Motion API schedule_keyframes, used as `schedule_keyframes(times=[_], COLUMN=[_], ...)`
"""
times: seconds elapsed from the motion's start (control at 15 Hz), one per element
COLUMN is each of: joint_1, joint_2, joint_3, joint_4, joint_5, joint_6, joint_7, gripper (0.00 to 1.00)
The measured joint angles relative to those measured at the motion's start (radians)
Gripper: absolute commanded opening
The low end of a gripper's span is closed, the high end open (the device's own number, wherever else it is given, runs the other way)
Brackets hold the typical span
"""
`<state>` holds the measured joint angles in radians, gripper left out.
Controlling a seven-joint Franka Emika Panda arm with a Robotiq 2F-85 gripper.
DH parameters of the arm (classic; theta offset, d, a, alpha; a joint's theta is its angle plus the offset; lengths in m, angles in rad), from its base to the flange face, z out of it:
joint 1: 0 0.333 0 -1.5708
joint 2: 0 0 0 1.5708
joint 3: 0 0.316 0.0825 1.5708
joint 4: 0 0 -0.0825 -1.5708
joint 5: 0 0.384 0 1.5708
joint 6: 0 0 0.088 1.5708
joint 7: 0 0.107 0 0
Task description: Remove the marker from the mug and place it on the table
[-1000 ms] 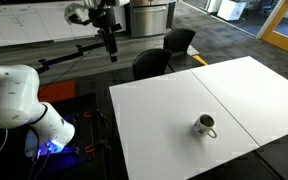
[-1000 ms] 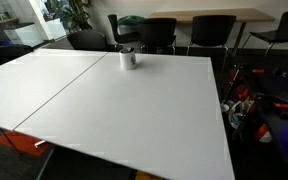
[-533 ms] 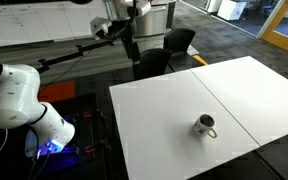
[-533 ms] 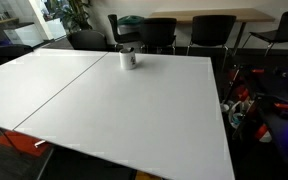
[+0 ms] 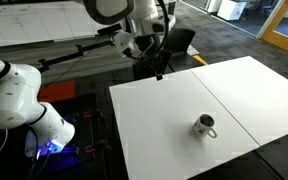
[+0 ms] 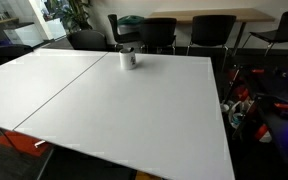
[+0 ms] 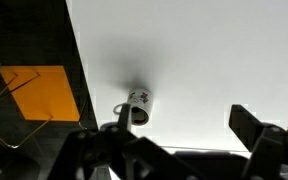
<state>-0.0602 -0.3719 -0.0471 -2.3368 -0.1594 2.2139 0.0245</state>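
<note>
Hanging above one edge of the table in an exterior view, the gripper points down with nothing in it. In the wrist view its two fingers stand wide apart as blurred dark shapes, with bare white tabletop between them. The mug stands upright ahead of the hand, well apart from it and nearer one finger than the other, with its loop handle turned away from the fingers' gap. A dark patch at its mouth may be the marker, though the view is too blurred to be sure. Both exterior views show the mug alone on the white top, close to the thin seam. Black chairs stand just behind the hand, off the table.
</note>
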Motion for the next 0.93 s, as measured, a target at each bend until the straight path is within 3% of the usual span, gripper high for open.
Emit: schedule_keyframes(times=[0.6, 0.93], joint_1=[-0.036, -0.053], joint_2=[0.245, 0.364], joint_3=[-0.063, -0.084], joint_4=[0.176, 0.224], joint_5=[0.001, 0.002], joint_6=[0.046, 0.147], joint_7=[-0.001, -0.002], gripper=[1.0, 1.0])
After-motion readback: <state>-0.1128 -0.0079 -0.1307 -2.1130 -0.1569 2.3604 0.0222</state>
